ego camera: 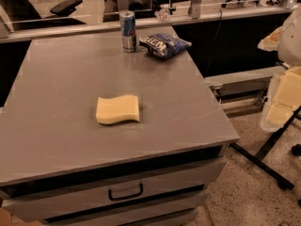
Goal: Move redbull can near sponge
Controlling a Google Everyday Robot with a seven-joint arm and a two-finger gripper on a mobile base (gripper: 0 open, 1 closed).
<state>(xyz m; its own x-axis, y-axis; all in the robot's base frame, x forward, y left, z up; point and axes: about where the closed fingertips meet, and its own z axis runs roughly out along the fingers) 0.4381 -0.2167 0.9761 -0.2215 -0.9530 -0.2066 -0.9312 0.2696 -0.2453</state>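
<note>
Off to the right of the table [56, 79], the gripper [282, 102] hangs beside it, holding neither task object; it is spread open. Nothing is done yet: the redbull can [128, 30] stands upright at the far edge, just beside a blue snack bag [164, 44], well apart from the sponge [118, 109]. The drawer [124, 192] below is closed, its contents hidden.
</note>
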